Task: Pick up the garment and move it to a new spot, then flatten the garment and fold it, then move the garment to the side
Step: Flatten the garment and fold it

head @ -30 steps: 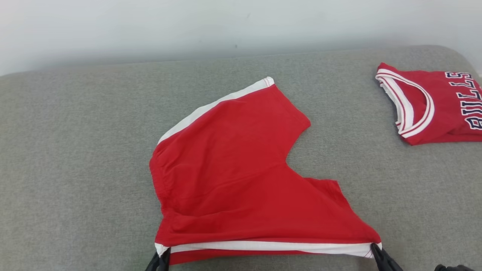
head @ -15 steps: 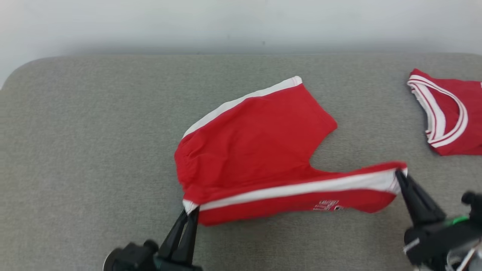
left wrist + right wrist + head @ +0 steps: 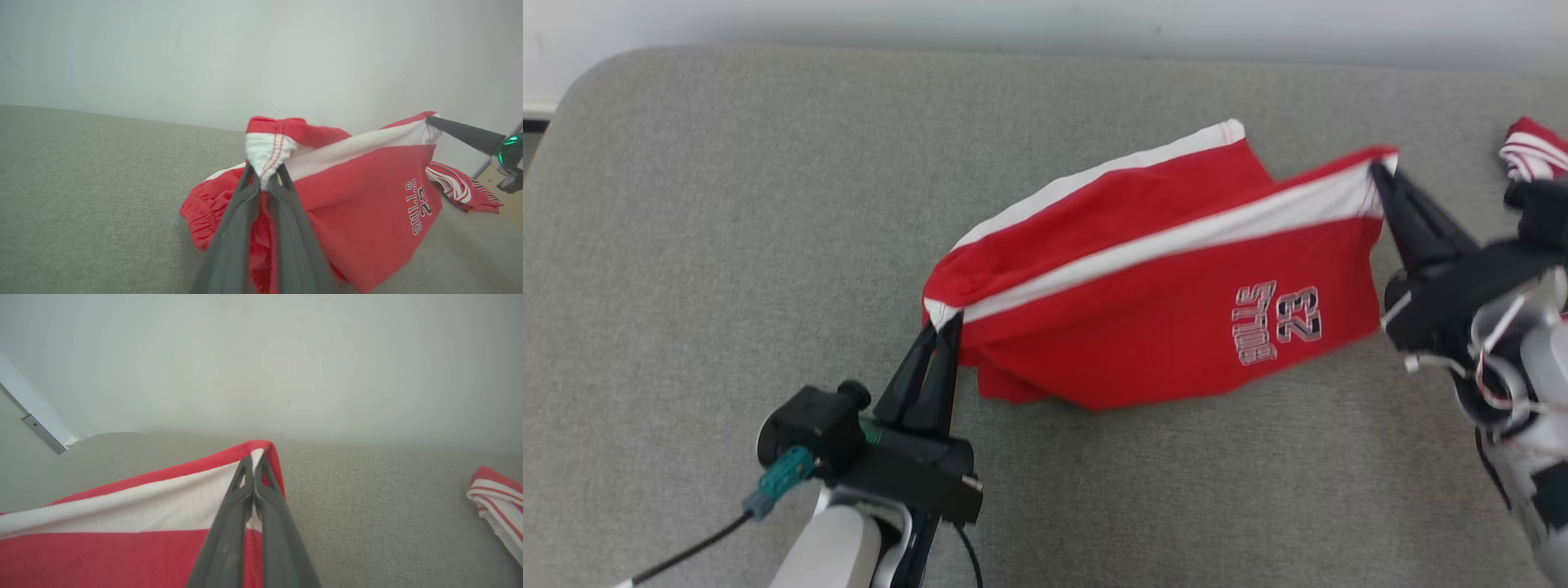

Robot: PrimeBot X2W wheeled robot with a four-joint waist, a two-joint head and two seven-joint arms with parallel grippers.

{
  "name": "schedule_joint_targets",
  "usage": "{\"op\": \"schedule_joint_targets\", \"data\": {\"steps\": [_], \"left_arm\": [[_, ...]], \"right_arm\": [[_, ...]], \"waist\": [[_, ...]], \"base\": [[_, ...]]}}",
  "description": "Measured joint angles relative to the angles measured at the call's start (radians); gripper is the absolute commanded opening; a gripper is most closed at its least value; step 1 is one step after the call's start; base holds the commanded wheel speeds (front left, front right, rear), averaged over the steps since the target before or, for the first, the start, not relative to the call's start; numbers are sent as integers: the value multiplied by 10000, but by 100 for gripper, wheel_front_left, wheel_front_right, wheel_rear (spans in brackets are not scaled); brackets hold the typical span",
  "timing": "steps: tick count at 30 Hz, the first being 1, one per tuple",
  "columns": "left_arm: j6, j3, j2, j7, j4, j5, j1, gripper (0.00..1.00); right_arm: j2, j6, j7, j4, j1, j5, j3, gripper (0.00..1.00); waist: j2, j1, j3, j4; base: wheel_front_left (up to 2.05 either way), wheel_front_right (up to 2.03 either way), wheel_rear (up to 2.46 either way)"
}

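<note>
The garment is a pair of red shorts (image 3: 1143,269) with white side stripes and a printed number. My left gripper (image 3: 938,325) is shut on its waistband corner, seen close up as a bunched white edge (image 3: 265,151). My right gripper (image 3: 1376,173) is shut on the leg-hem corner (image 3: 256,457). The held edge is lifted and stretched between the two grippers above the grey cushion (image 3: 686,245), draped over the other half, which still lies on the cushion.
A folded red jersey (image 3: 1531,147) with white trim lies at the cushion's far right, just behind my right arm; it also shows as the jersey (image 3: 496,502) in the right wrist view. A white wall runs behind the cushion. Open grey surface spreads to the left.
Both grippers carried the near edge of the shorts up and away from me, folding it over the far half. The printed underside turned into view. The camera also tilted and shifted.
</note>
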Motion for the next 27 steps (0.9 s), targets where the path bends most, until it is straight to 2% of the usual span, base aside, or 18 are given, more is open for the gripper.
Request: {"op": "schedule_joint_targets", "data": {"steps": [11, 21, 22, 23, 24, 27], "left_arm": [[-6, 44, -205, 0, 1325, -98, -1592, 0], [-4, -370, -226, 0, 2050, -397, -2523, 0], [-4, -397, -228, 0, 2080, -395, -2568, 33], [-4, -378, -230, 0, 2080, -364, -2592, 78], [-2, -320, -230, 0, 2056, -349, -2607, 100], [40, -100, -226, 0, 1860, -209, -2560, 100]], "right_arm": [[297, 0, -518, 3580, -3665, -226, 1542, 0], [1012, 0, -884, 6311, -5428, -472, 2558, 0], [1049, 0, -997, 6429, -5481, -462, 2661, 25], [1087, 0, -1114, 6527, -5533, -449, 2769, 100], [1114, 0, -1202, 6629, -5579, -374, 2861, 100], [1127, 0, -1434, 6775, -5602, -132, 3187, 100]], "waist": [[0, 0, 916, 563], [1, 1, 1694, 907], [0, 0, 1730, 931], [1, 0, 1752, 949], [1, 0, 1749, 955], [0, -1, 1663, 925]], "base": [[0, 0, 0], [0, 0, 0], [0, 0, 0], [0, 0, 0], [0, 0, 0], [0, 0, 0]]}}
